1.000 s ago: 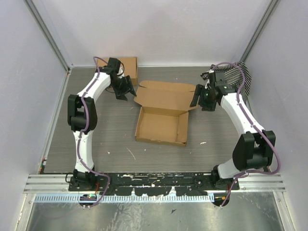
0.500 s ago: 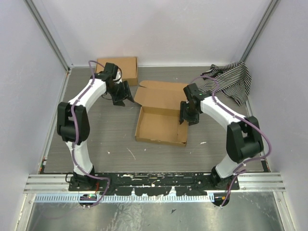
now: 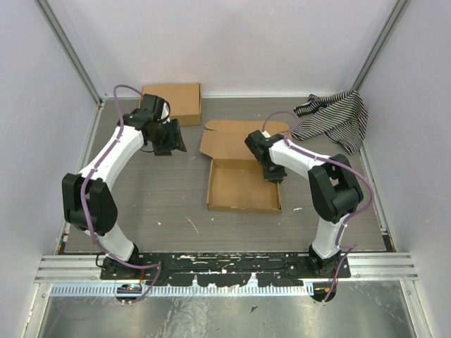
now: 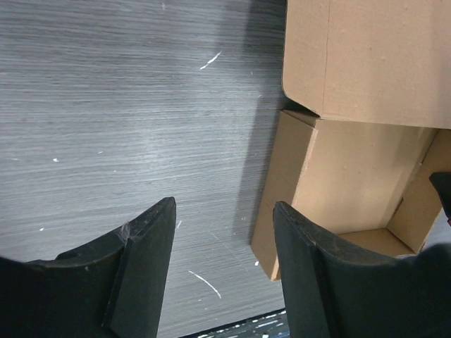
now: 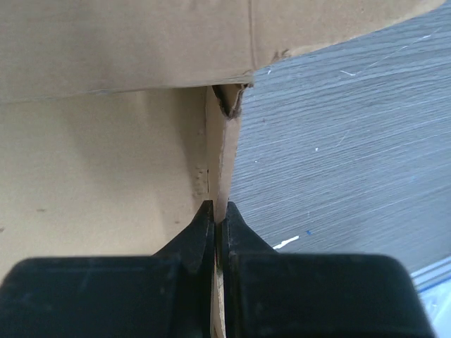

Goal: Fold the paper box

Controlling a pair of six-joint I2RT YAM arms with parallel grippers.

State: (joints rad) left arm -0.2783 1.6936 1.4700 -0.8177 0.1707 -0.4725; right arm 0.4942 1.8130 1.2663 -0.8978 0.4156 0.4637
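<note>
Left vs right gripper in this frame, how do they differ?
Opening: the black left gripper has its fingers spread wide; the black right gripper has its fingers pinched together.
Load: the left gripper holds nothing; the right gripper is shut on the right side wall of the brown cardboard paper box.
Place: the left gripper hangs over the grey table beside the box; the right gripper is at the box's wall.
Shared: black fingers.

The grey table (image 3: 169, 190) bears an open paper box (image 3: 243, 186) at its middle, another cardboard box (image 3: 175, 101) at the far left, a striped cloth (image 3: 335, 120) at the far right, and scattered white flecks (image 3: 192, 224).
</note>
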